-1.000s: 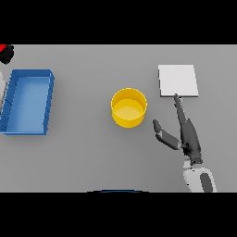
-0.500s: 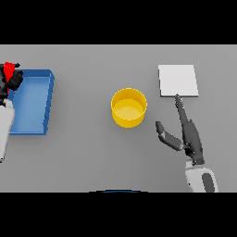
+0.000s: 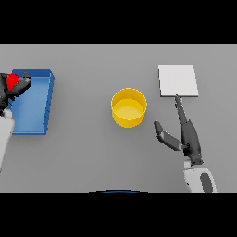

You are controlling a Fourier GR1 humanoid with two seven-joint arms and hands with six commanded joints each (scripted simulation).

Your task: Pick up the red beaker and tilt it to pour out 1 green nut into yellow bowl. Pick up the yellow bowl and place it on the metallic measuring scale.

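The yellow bowl (image 3: 129, 107) stands in the middle of the table. The metallic scale (image 3: 178, 80), a flat light square, lies to its upper right. My left hand (image 3: 18, 88) is at the far left, over the blue tray's left end, its fingers curled round the red beaker (image 3: 11, 82), which is mostly hidden. My right hand (image 3: 186, 134) lies open to the right of the bowl, fingers straight and pointing at the scale's near edge, thumb spread toward the bowl. No green nut shows.
A blue rectangular tray (image 3: 39, 121) sits at the left of the table, partly under my left hand and forearm.
My left hand with the red beaker has come further in from the left edge, over the blue tray. The right hand has stayed put.
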